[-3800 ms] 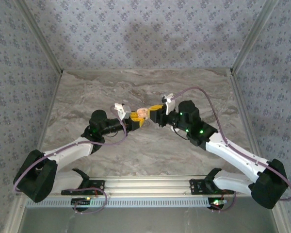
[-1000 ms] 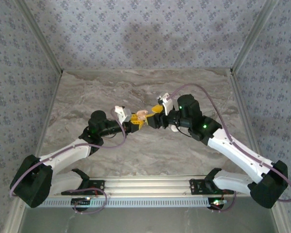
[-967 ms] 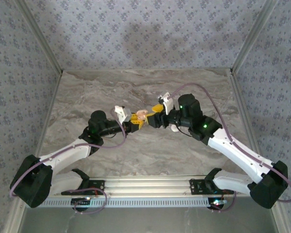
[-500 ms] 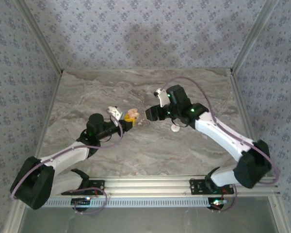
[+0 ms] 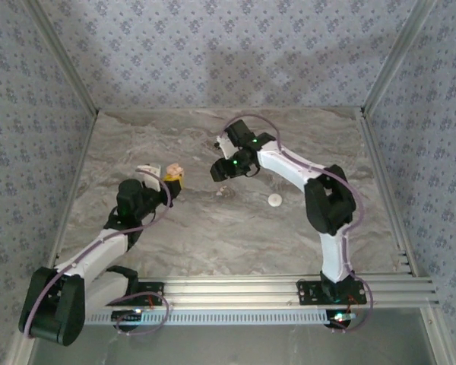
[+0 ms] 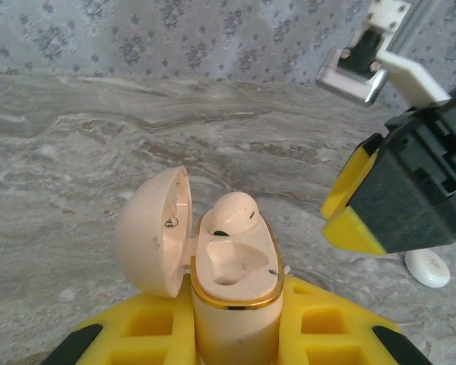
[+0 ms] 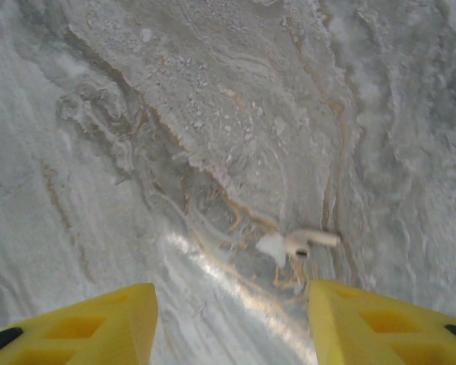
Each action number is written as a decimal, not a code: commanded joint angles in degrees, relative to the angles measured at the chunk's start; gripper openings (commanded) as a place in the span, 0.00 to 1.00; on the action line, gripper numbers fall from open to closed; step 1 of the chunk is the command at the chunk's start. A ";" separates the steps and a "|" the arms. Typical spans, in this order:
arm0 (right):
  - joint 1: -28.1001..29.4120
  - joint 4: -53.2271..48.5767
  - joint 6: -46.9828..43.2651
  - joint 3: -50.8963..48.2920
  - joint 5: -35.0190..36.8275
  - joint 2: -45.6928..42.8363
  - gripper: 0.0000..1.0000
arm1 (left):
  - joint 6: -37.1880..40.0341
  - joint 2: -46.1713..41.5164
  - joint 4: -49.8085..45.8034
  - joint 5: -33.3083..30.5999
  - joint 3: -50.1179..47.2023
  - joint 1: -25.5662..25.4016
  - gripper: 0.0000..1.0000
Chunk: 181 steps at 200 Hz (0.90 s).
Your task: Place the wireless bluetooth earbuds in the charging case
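The right jaws have left the charging case [image 6: 234, 289] and hang released above a loose earbud [image 7: 296, 245] on the desk [image 7: 175, 114]. The left jaws stay clenched on the case: one earbud [image 6: 232, 217] seated, one socket empty, so a second pickup looks next.

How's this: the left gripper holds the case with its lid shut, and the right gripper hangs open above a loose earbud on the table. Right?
Not quite. The left wrist view shows the lid open on the case in the left gripper. The rest holds: the right gripper hangs open above the loose earbud on the table.
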 commanded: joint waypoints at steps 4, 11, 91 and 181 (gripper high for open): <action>-0.45 -6.49 -3.67 6.77 -2.17 6.17 0.57 | -0.94 -0.95 -1.21 -0.58 1.36 1.88 0.18; -0.50 -6.98 -3.91 8.28 -2.42 7.76 0.57 | -0.84 -0.79 -1.55 -0.44 1.57 2.37 0.18; -1.16 -11.06 -5.49 15.29 -4.29 18.07 0.56 | 0.48 0.98 -2.60 0.35 3.31 4.86 0.18; -0.11 -16.62 -8.85 10.33 -2.04 14.40 0.48 | 0.84 0.78 -2.32 1.14 3.27 5.00 0.18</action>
